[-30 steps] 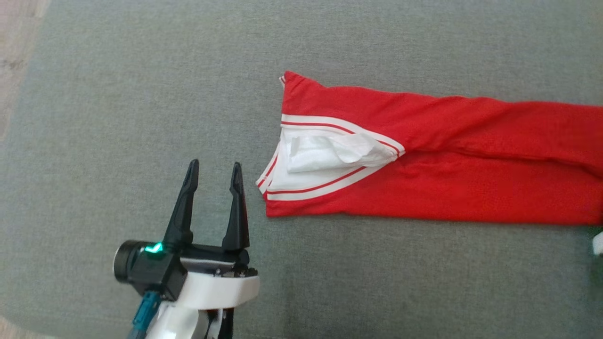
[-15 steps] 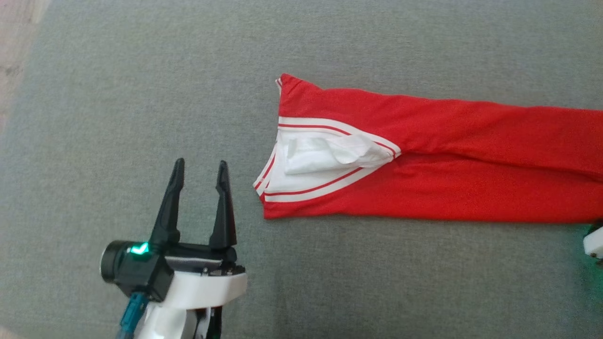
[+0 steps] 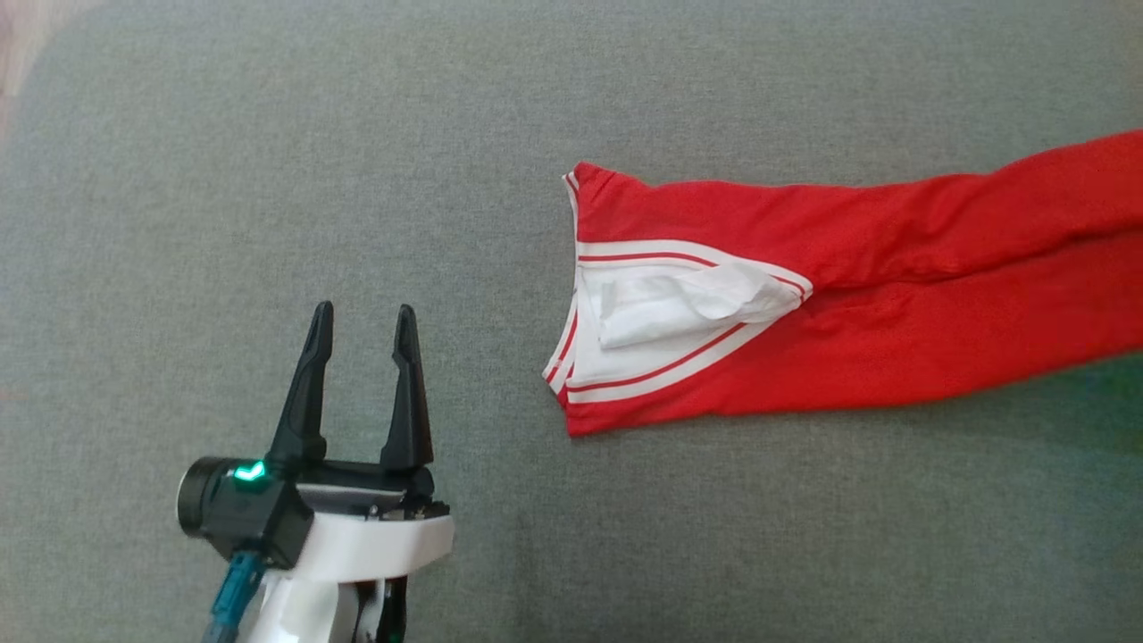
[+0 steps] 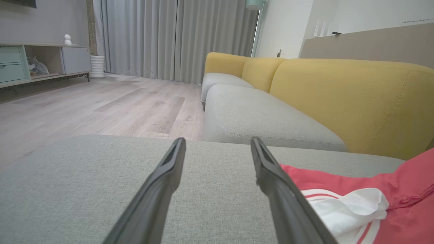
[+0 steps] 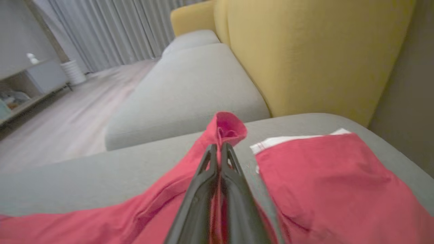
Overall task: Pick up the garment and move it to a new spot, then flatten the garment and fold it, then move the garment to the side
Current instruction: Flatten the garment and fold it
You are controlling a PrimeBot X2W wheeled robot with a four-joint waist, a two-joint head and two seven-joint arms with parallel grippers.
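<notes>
Mid-fold: garment (image 3: 893, 295) lies on cushion (image 3: 268, 179), right of centre. Right gripper (image 5: 219, 147) pinches its red fold; left gripper (image 3: 362, 321) open, to its left. Flatten likely done, fold under way, move to the side pending.

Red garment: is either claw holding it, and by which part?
Yes. The right gripper is shut on the red garment, pinching a bunched-up fold of its red cloth. The left gripper is open, apart from the garment, holding nothing.

grey upholstered cushion (image 3: 268, 179) under a red garment (image 3: 893, 357) (white-trimmed, lying long)
</notes>
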